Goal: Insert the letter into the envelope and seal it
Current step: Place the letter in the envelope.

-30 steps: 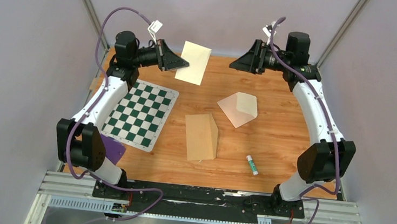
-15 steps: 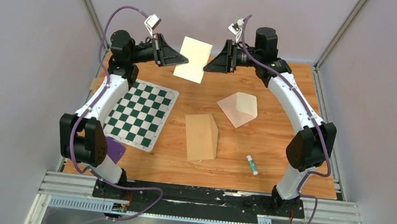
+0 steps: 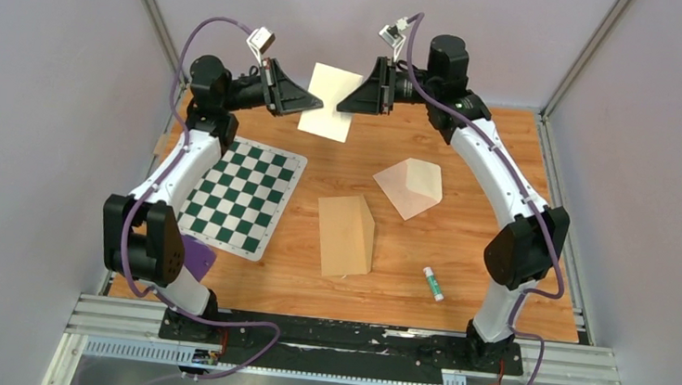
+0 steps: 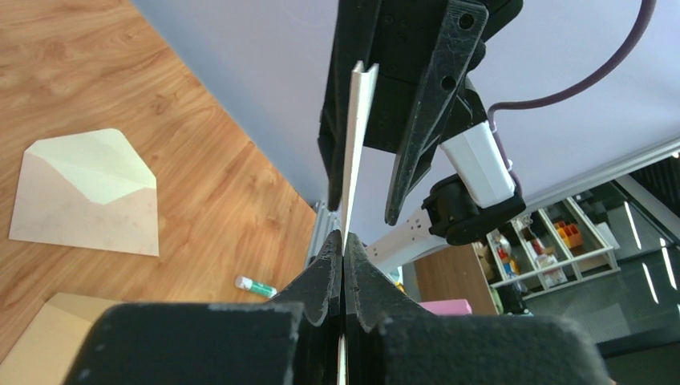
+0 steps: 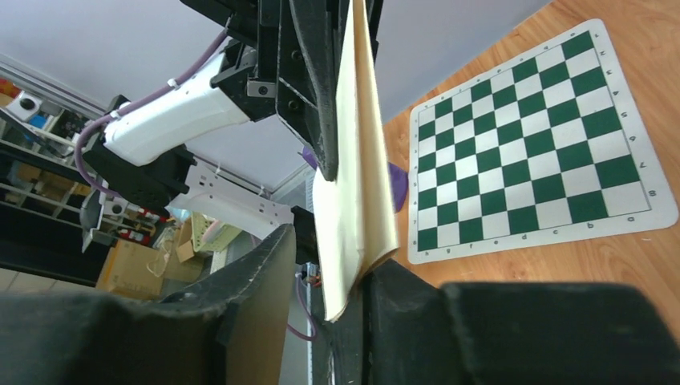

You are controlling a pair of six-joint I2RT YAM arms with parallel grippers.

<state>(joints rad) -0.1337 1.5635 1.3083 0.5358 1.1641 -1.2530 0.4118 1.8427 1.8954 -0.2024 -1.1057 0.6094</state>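
While the left gripper [image 3: 315, 106] is clamped flat on the left edge of the letter [image 3: 333, 85], its jaws pressed together with only the sheet between them, the right gripper [image 3: 341, 108] meets it from the opposite side. The right jaws stand partly parted astride the other edge. From the right wrist, one finger [image 5: 269, 265] stands clear of the paper and the other lies just against it.

The letter, a folded cream sheet, hangs in the air between the two grippers over the back of the wooden table [image 3: 320, 172], touching nothing below. Under it and nearer, an open-flapped pale envelope [image 3: 408, 187] lies flat. A tan rectangle [image 3: 345, 237] lies beside the envelope, and a glue stick [image 3: 433, 283] sits near the front edge. A green-and-white chessboard mat [image 3: 240, 198] covers the left side.
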